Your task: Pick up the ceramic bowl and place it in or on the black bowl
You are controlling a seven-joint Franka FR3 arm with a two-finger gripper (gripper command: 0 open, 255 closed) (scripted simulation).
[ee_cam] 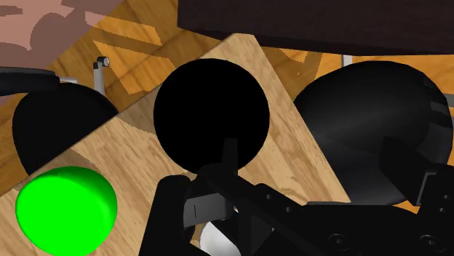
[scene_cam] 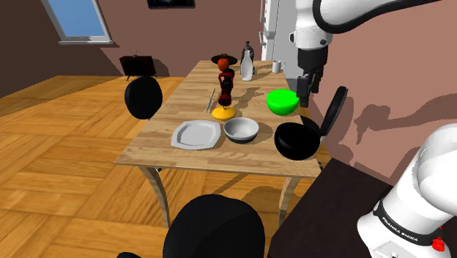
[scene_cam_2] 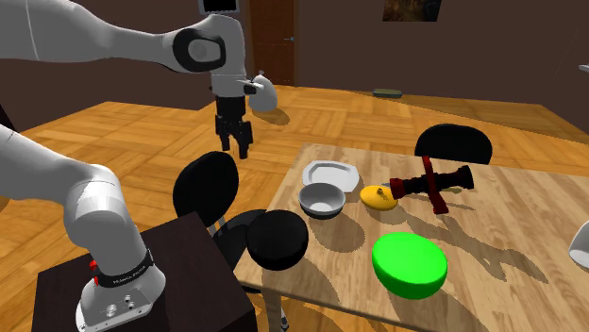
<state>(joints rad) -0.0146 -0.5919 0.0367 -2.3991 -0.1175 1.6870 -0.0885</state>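
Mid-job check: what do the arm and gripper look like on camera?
The arm has rounded white links with dark joints. A black band near its base carries white FRANKA EMIKA lettering, beside a small red mark. The gripper is all black, with two fingers.

In the shoulder view the surface (scene_cam: 157, 143) is looked down on from beside the stand (scene_cam: 333, 212), along its length. In the second exterior view it is faced crosswise, from nearby at the stand's other flank. The wrist view is aimed down, close above the black bowl (ee_cam: 211, 109). That bowl and the green bowl (ee_cam: 65, 211) are shared by all three.
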